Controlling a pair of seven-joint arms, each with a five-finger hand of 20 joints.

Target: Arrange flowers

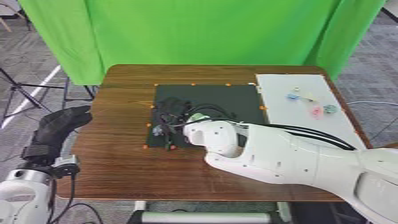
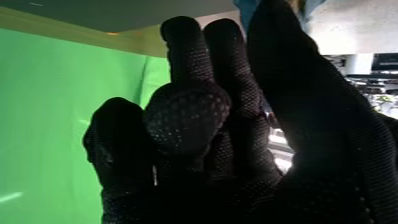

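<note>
Right hand (image 1: 174, 110) over black mat (image 1: 238, 95); small coloured flowers (image 1: 317, 112) on white board (image 1: 289, 85).

Rounded, dark-dotted white arms (image 1: 271, 155) carry looping black cables (image 1: 313, 133) and end in black fabric fingers (image 1: 75, 116).

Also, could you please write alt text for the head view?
The robot's right hand is over a dark mat on a brown table; small coloured pieces, probably flowers, lie on a white board to the right. The left hand is by the table's left edge.
</note>
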